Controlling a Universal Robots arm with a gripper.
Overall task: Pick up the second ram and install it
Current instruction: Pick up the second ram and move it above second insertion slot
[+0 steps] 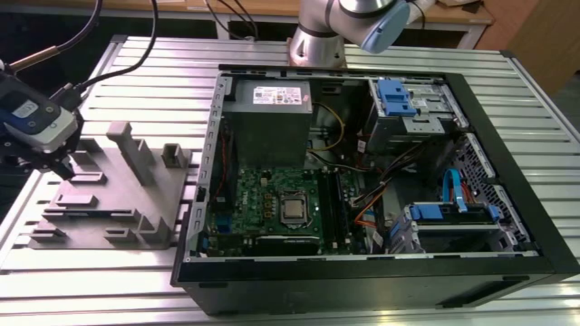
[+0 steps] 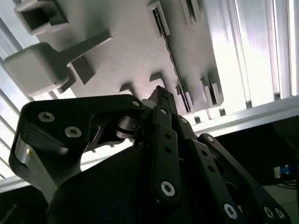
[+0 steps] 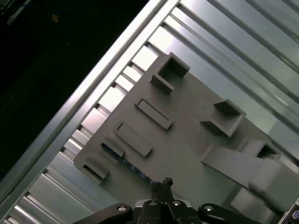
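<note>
Your end effector [image 3: 166,181] is clenched, with the second ram [image 3: 124,159] just beneath its tips. The ram stands edge-up, slotted into the grey holder [image 3: 187,126] — likely for easy pinching.

Ram mostly hidden
The second ram [image 3: 125,163] shows just a thin bluish edge in a slot of the grey holder [image 3: 187,135].
</note>
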